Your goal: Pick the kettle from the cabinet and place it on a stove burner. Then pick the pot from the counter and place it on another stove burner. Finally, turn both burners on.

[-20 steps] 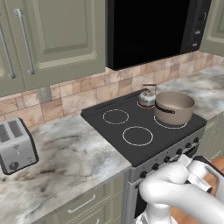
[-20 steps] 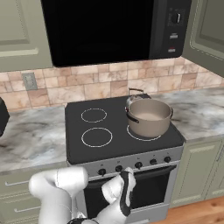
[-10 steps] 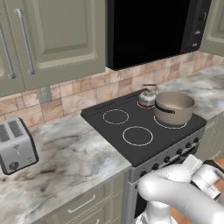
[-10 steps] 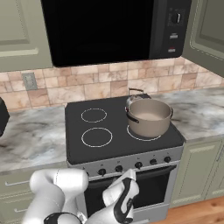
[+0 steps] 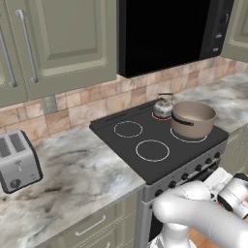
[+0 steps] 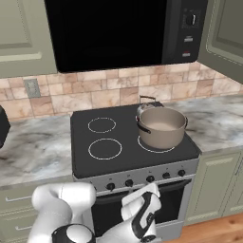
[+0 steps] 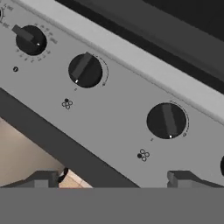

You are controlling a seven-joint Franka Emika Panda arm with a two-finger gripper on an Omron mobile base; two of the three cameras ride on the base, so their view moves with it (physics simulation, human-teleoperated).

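The small silver kettle (image 5: 163, 107) stands on the rear right burner, where a red rim shows at its base; the right base view has the kettle (image 6: 144, 107) partly behind the pot. The taupe pot (image 5: 193, 119) (image 6: 161, 126) sits on the front right burner. Both left burners (image 5: 152, 150) (image 6: 105, 148) are bare white rings. My gripper (image 7: 113, 181) is open, low in front of the stove's knob panel (image 6: 142, 178), close to the black knobs (image 7: 167, 121) (image 7: 85, 70), touching none. The wrist (image 5: 227, 189) (image 6: 142, 211) hangs below the panel.
A silver toaster (image 5: 17, 162) stands on the marbled counter (image 5: 82, 169) at the left. The black microwave (image 6: 114, 31) hangs over the cooktop. A green cabinet door (image 6: 225, 35) juts out at upper right. Drawer fronts (image 5: 92, 225) run beneath the counter edge.
The hand has drifted a little lower and to the right along the stove front. Kettle and pot have not moved. The jaws stay wide.
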